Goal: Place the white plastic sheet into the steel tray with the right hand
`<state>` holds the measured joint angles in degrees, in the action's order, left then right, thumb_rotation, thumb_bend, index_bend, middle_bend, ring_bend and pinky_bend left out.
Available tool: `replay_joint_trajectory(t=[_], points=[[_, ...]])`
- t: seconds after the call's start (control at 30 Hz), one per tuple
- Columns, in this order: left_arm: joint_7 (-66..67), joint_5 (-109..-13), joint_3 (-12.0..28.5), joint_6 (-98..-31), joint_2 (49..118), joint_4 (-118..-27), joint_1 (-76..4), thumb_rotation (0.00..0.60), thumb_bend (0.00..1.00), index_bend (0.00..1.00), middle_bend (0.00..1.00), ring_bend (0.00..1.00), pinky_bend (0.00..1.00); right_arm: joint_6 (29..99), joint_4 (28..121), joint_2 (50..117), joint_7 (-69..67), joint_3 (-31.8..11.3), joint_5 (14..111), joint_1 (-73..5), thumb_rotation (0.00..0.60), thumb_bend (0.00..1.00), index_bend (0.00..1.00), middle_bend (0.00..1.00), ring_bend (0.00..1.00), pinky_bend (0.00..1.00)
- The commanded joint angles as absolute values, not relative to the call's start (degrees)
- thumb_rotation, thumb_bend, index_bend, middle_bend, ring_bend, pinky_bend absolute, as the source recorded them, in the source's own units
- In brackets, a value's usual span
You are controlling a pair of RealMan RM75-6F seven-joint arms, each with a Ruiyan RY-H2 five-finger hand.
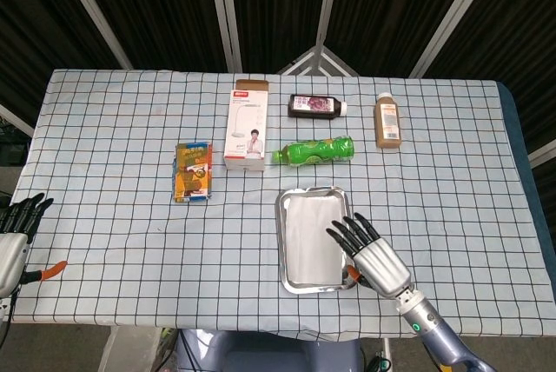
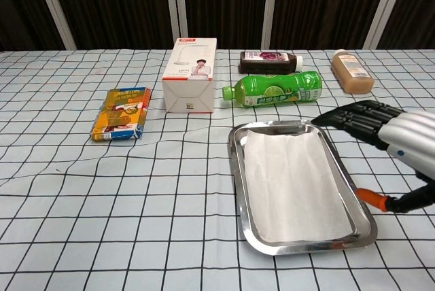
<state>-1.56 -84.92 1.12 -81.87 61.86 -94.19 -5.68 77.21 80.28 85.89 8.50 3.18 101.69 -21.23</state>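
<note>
The white sheet (image 2: pixel 292 185) lies flat inside the steel tray (image 2: pixel 237 189), near the middle of the bench (image 2: pixel 68 189), so I judge the placing done. My right hand (image 2: pixel 397 138) hovers just right of the tray, fingers spread, holding nothing. My left hand (image 1: pixel 13 233) rests idle at the far left edge, empty, fingers apart.

The right robot hand (image 1: pixel 373 253) sits at five o'clock, fingers spread and straight, pointing toward eleven, holding nothing. The left robot hand (image 1: pixel 16 237) rests at eight o'clock, empty, fingers extended.
</note>
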Motion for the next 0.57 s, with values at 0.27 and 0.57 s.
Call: replay_joint_trajectory(t=[0.27,0.57], points=[[-1.35,-85.38,0.93,-82.91,61.54,-94.44,-5.13,0.6,0.0,0.0,0.0,0.0,0.0,84.74,90.49,74.29,6.84,0.67,93.9,-14.73,0.6,0.41,0.01,0.04,0.0,0.0],[3.74,-85.92,0.61,-85.62,62.12,-92.79,-3.71,0.6,0.0,0.0,0.0,0.0,0.0,89.85,97.32,66.6,5.03,2.38,88.77,-7.45,0.6,0.4,0.0,0.0,0.0,0.0]])
